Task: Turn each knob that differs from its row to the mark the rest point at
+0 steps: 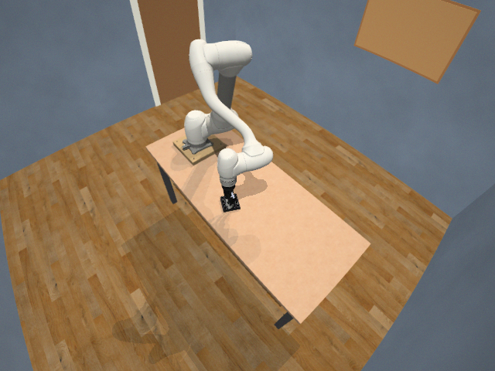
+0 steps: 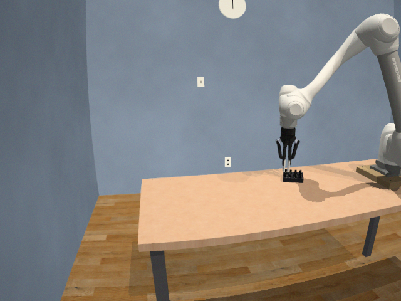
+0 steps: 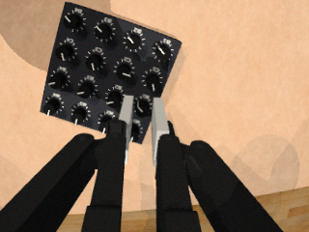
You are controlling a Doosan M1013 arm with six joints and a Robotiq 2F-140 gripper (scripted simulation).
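Note:
The black knob box (image 3: 110, 72) stands on the table with its four rows of knobs facing up. It also shows in the top view (image 1: 230, 204) and the exterior view (image 2: 292, 177). My gripper (image 3: 142, 110) points straight down over it, fingers set narrow with a small gap. The two pale fingertips flank one knob (image 3: 143, 104) in the box's right-hand column, second row from the near edge in the wrist view. I cannot see them pressing on it. In the exterior view the fingertips (image 2: 286, 169) are at knob height at the box's left end. The knob names are too small to read.
The arm's base sits on a wooden plate (image 1: 194, 149) at the far end of the table. The table edge (image 3: 193, 219) lies close to the box, with the wooden floor beyond it.

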